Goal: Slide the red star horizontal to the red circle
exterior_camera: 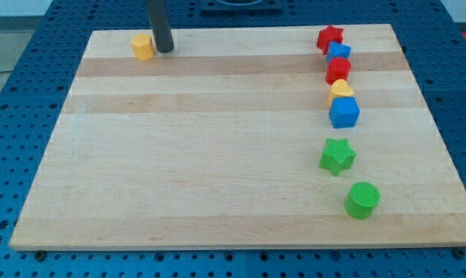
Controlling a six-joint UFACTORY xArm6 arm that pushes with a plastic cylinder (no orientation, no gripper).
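Tip [164, 49] beside yellow block [143, 46]

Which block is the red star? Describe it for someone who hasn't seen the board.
Look at the wooden board, then the column of blocks along the view's right. The red star is the topmost block there, near the top edge. It touches the blue block below; the red circle lower down is round, not pointed.

No readable text, label, number or sign appears anywhere.
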